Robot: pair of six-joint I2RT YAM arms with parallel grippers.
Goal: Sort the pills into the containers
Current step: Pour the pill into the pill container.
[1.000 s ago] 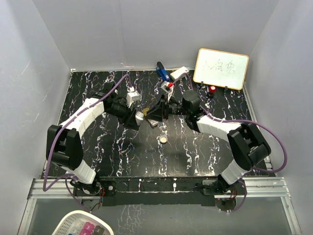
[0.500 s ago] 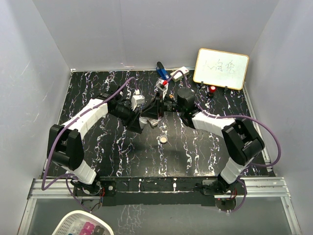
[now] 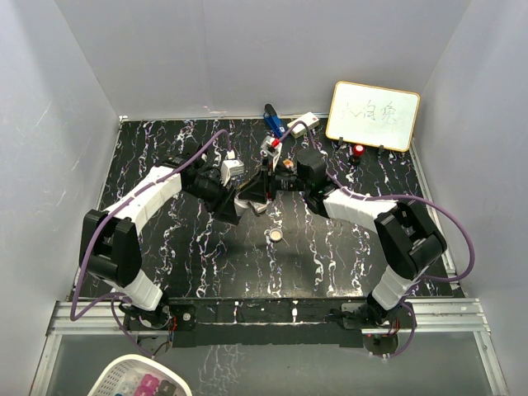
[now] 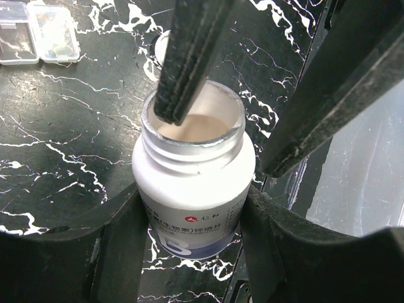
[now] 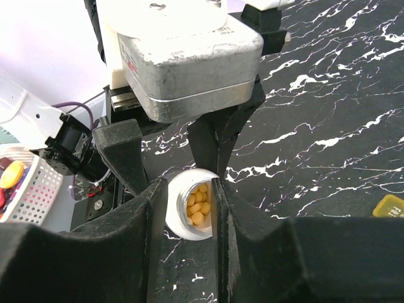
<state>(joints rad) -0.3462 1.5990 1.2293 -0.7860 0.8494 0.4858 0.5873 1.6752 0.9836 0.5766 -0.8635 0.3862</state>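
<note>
My left gripper (image 4: 192,211) is shut on a white pill bottle (image 4: 192,183) that is held upright and uncapped above the black marble table (image 3: 330,247). Small yellow pills (image 5: 197,205) lie inside it. My right gripper (image 5: 187,184) hangs over the bottle's mouth, jaws apart. One of its fingers (image 4: 189,57) dips inside the rim and the other stays outside on the right. A clear sectioned pill box (image 4: 38,31) lies just beyond the bottle. In the top view both grippers meet at the bottle (image 3: 247,200), mid-table.
A small round cap-like disc (image 3: 275,235) lies in front of the grippers. At the back stand a blue object (image 3: 273,121), a white block (image 3: 303,122), a whiteboard (image 3: 373,115) and a red-topped item (image 3: 359,150). A white basket (image 3: 140,379) sits below the table's near edge.
The right gripper has swung left and now sits over the bottle's mouth. The left arm has shifted slightly right with the bottle. Little has moved in the last half second.
</note>
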